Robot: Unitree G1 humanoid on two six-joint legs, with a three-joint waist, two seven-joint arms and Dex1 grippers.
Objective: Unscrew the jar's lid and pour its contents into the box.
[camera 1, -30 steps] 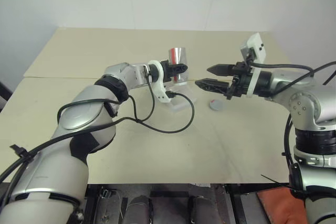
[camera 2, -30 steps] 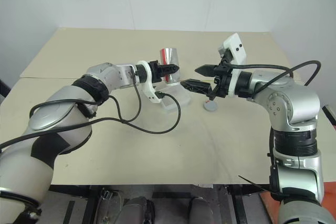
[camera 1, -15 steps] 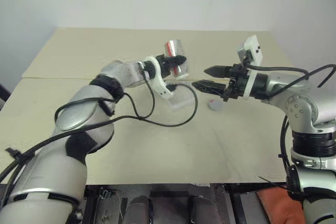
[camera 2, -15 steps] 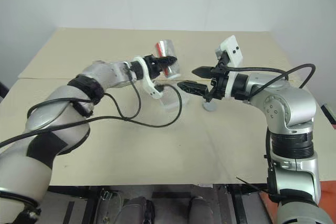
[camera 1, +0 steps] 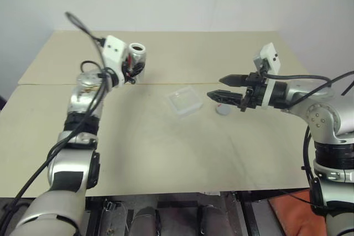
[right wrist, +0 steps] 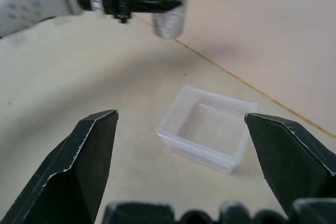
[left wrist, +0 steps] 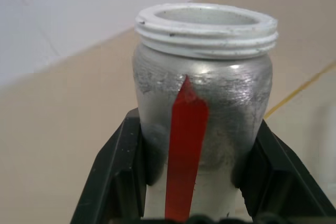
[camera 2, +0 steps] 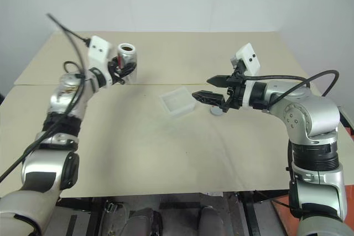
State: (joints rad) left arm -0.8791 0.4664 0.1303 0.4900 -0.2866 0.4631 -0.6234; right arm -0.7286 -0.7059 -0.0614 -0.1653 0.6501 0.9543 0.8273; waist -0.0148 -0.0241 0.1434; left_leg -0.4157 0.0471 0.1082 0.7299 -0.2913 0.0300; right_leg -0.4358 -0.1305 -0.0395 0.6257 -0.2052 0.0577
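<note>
Beige table [camera 1: 166,153]: left claw [camera 1: 131,69] grips the uncapped jar [camera 1: 136,54] upright; right claw [camera 1: 220,87] gapes above the box [camera 1: 185,102].

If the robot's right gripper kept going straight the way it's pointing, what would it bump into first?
Probably the jar in the left gripper: it is straight ahead of the open right gripper fingers, and the small clear plastic box lies on the table below their line. Depth is unclear, so it might pass by the jar.
</note>
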